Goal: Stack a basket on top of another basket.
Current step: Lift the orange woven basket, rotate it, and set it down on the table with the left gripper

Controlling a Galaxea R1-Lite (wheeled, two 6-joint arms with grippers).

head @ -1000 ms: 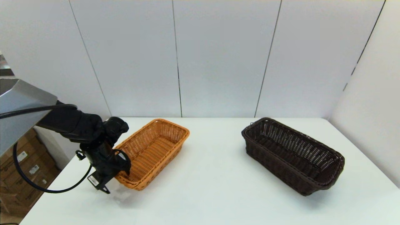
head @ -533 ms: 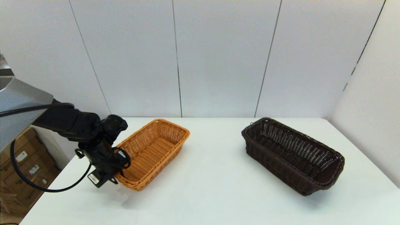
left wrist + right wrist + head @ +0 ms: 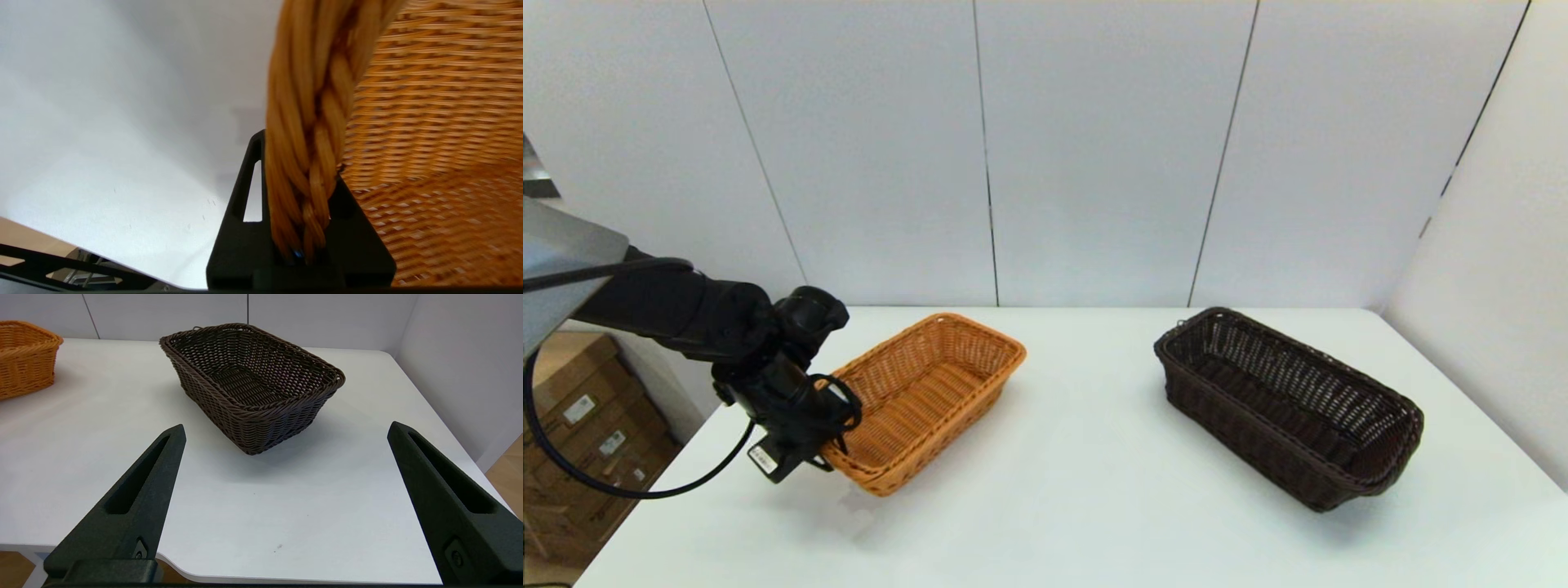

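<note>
My left gripper is shut on the near short rim of the orange-tan basket at the table's left. That end is tilted up slightly off the table. In the left wrist view the braided rim runs between the black fingers of the left gripper. The dark brown basket stands alone on the right, untouched. In the right wrist view my right gripper is open and empty near the table's front edge, short of the dark brown basket. The orange-tan basket shows far off.
The white table lies between the two baskets. Grey wall panels close the back and right side. Cardboard boxes sit below the table's left edge.
The left arm has risen and drawn back a little with the orange-tan basket's near rim in its grip. That end has lifted and the basket has shifted slightly right. The dark basket is unmoved.
</note>
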